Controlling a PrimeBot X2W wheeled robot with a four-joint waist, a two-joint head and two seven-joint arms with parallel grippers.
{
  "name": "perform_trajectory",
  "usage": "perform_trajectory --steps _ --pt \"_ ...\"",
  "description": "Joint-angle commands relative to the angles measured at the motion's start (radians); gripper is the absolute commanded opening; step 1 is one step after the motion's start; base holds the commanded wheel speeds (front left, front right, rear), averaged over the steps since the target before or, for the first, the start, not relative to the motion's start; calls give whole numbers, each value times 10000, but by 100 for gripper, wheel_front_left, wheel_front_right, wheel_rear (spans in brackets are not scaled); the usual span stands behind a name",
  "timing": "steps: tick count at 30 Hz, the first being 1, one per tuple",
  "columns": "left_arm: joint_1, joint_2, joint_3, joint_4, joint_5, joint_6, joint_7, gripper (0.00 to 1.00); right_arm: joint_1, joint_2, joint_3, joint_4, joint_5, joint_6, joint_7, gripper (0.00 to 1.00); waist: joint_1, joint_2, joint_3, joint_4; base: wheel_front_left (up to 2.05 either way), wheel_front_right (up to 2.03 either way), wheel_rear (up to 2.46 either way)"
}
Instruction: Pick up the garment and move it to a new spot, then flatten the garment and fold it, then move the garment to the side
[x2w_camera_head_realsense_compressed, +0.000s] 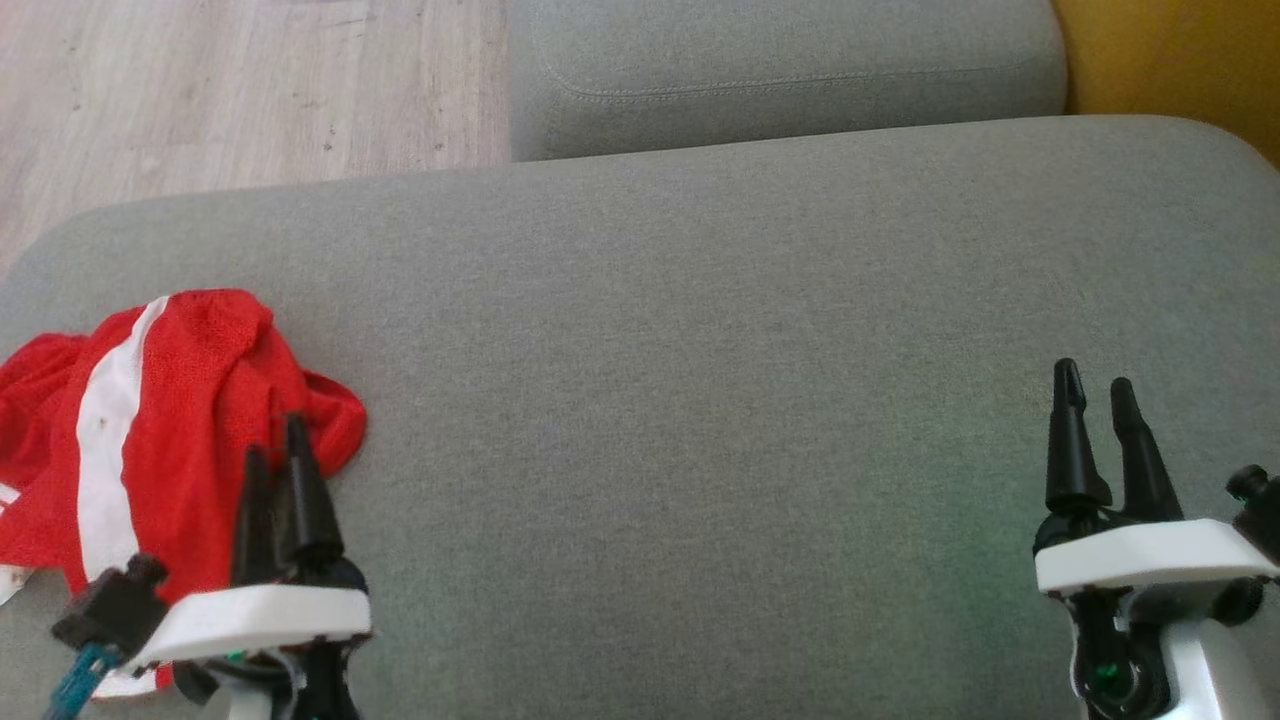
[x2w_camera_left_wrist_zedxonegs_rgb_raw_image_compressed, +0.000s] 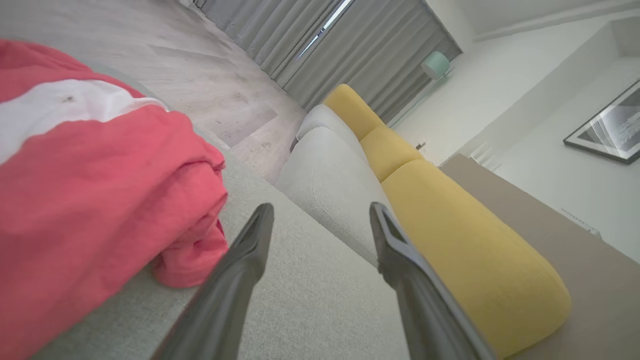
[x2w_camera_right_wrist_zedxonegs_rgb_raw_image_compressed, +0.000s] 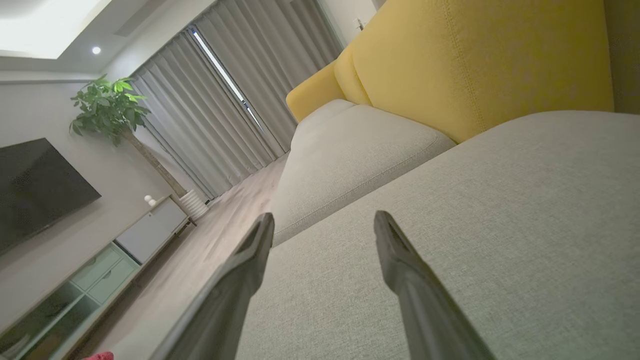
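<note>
At about 9 o'clock in the head view we see the garment (x2w_camera_head_realsense_compressed: 170, 420), a red piece with a white stripe (x2w_camera_head_realsense_compressed: 105, 430), lying crumpled at the left end of the grey sofa cushion (x2w_camera_head_realsense_compressed: 700, 400), close to its edge. Our left pincer (x2w_camera_head_realsense_compressed: 275, 440) sits at 7 o'clock, its tips over the heap's right lobe. Its wrist view shows the jaws spread wide with nothing between them, and the cloth bunched just beside the left finger. We cannot tell whether they touch. We judge the step in hand to be the first pick-up. To do it well we would shift that pincer toward 9 o'clock so a raised fold sits squarely between the fingers. Then we would come down only as far as the cloth, since a deeper bite could pinch the upholstery too. A thick ridge should hold better than a loose hem. The bare middle of the cushion, toward 3 o'clock from the heap, looks like the roomiest new spot. At 4 o'clock our right pincer (x2w_camera_head_realsense_compressed: 1093, 378) hangs open and empty, well apart from the cloth.
</note>
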Motion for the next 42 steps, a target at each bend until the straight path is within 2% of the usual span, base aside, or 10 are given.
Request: perform_trajectory --steps 1,12,20,30,37,42 --pt "-329 89 23 -475 523 51 -128 100 -372 -63 149 -417 -465 -4 -145 100 0 0 9 -2 0 0 0" --pt "-334 99 -780 -502 2995 308 -485 100 -313 -71 346 -653 -2322 -5 -499 100 0 0 41 -9 0 0 0" --pt "-352 146 -1105 -478 4224 483 -692 100 -262 -75 444 -606 -3462 -5 -704 100 0 0 68 13 0 0 0" --pt "-441 582 -1996 -203 5960 1039 -990 100 -258 -82 593 -661 -4947 -6 -999 100 -1 0 93 6 0 0 0" --pt "-550 735 -2561 -100 6616 1396 -1198 100 -219 -87 749 -817 -5767 -6 -1206 100 -1 0 134 -31 0 0 0" --pt "-480 623 -2435 -324 6493 1137 -1346 100 -200 -90 919 -934 -5574 -7 -1353 100 -1 0 159 -73 0 0 0"
